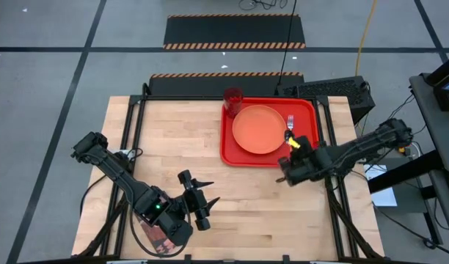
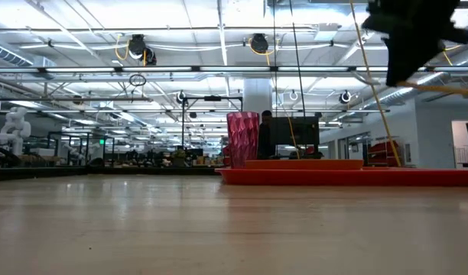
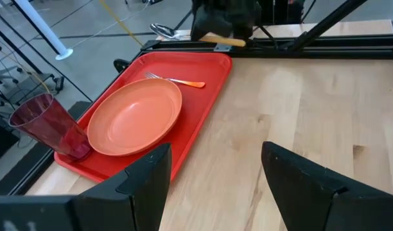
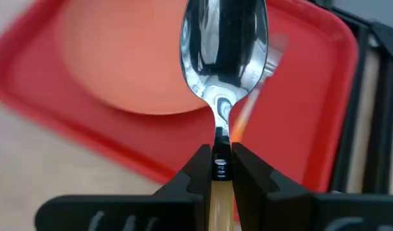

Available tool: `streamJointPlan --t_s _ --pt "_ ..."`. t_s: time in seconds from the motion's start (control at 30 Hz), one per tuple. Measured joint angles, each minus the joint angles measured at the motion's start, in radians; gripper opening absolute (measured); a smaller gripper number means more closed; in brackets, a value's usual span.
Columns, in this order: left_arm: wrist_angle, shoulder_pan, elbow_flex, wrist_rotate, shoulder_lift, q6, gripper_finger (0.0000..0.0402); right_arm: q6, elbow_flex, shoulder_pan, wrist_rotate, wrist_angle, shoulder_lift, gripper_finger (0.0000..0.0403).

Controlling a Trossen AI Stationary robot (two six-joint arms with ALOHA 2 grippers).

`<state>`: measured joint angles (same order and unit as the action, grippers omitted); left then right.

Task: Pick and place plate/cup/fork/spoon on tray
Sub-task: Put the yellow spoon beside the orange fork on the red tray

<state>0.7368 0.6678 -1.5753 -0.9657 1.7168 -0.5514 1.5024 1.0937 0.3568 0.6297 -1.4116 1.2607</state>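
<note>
The red tray lies at the table's far right. On it rest the orange plate, the dark red cup upright at its far left corner, and the fork to the right of the plate. My right gripper is shut on the spoon above the tray's near right part. My left gripper is open and empty over the table's near left; the left wrist view shows its fingers apart. My right gripper pinches the spoon's orange-yellow handle between its two fingers, just behind the neck. The spoon lies along the fingers, and its silver bowl sticks out past the fingertips toward the tray's far side. The spoon is lifted clear of the tray, roughly level.
Bare wood lies left of the tray and between the two arms. A dark box stands past the table's far right corner. A maroon thing lies under my left arm at the near edge.
</note>
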Motion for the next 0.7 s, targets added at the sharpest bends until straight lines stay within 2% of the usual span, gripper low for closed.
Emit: streamJointPlan --t_s 0.17,0.37,0.7 --pt "0.000 0.000 0.000 0.000 0.000 -0.002 0.0243 0.035 -0.185 -0.096 -0.003 0.040 -0.114 0.0028" --pt "-0.002 0.000 0.009 0.000 0.000 -0.012 0.0243 -0.010 -0.359 -0.213 -0.006 0.162 -0.236 0.0029" --pt "-0.007 -0.038 0.014 -0.002 0.000 0.020 0.0243 -0.278 -0.449 -0.476 -0.039 0.352 -0.298 0.0028"
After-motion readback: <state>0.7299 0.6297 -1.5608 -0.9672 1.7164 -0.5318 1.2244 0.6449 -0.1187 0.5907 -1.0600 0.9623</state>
